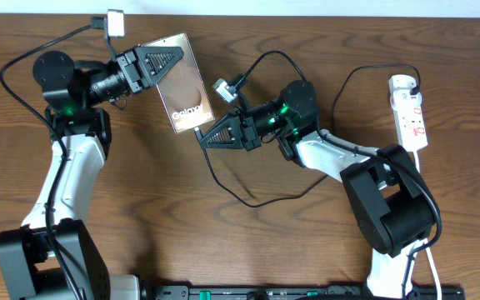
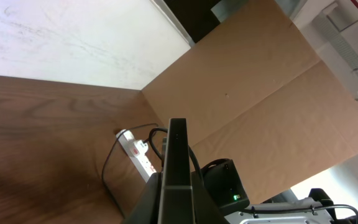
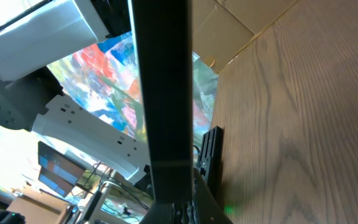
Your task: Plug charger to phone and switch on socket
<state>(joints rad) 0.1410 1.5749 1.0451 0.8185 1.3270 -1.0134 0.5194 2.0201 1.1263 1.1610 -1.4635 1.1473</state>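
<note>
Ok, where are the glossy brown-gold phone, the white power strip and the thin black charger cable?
Glossy brown-gold phone (image 1: pixel 186 83): overhead, middle of face.
White power strip (image 1: pixel 412 117): overhead, middle of body.
Thin black charger cable (image 1: pixel 248 203): overhead, bottom of its loop.

Overhead looks straight down on the whole table (image 1: pixel 248 250). The left wrist view, tight behind the phone (image 2: pixel 176 174) edge, faces low across toward the socket (image 2: pixel 135 152) (overhead's 3 o'clock). The right wrist view, equally close-in, tilts roomward, wood at 3 o'clock.
</note>
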